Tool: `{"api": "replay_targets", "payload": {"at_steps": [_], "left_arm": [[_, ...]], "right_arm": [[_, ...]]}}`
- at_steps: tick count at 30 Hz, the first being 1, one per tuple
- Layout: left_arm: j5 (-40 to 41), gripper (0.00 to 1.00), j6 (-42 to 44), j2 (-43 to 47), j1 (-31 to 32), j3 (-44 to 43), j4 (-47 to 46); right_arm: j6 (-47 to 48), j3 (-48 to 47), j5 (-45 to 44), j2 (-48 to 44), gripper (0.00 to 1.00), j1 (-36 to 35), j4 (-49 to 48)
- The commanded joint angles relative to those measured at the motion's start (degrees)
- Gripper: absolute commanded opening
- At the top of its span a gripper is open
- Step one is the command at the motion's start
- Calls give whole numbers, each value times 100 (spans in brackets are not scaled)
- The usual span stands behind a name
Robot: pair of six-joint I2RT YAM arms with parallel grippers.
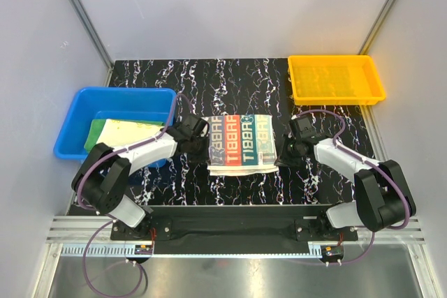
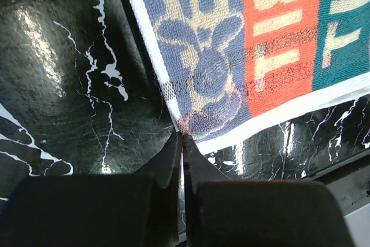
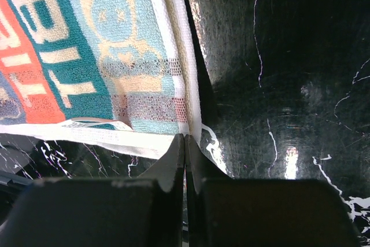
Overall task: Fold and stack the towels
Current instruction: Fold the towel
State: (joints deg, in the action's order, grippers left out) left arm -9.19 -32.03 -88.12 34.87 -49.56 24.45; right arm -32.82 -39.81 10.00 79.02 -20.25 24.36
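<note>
Top external: mid-fold on RABBIT towel [image 1: 241,143], flat at centre of table [image 1: 160,82], with left gripper [image 1: 204,146] and right gripper [image 1: 281,156] at its near corners. Wrist views add what top hides: both clamped shut on the corner hems. Next, likely: open the right gripper.
</note>
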Motion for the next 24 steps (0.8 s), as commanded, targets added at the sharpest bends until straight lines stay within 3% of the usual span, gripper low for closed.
{"api": "replay_targets", "payload": {"at_steps": [1,5,24], "left_arm": [[14,0,-5,120,2,-133,51],[-162,0,-49,14,2,34,-133],[-338,0,-102,-30,2,148,-344]], "right_arm": [[65,-141,-51,-107,2,-58,16],[47,-71,28,25,15,-58,-133],[30,70,-112,298,17,-146,-327]]}}
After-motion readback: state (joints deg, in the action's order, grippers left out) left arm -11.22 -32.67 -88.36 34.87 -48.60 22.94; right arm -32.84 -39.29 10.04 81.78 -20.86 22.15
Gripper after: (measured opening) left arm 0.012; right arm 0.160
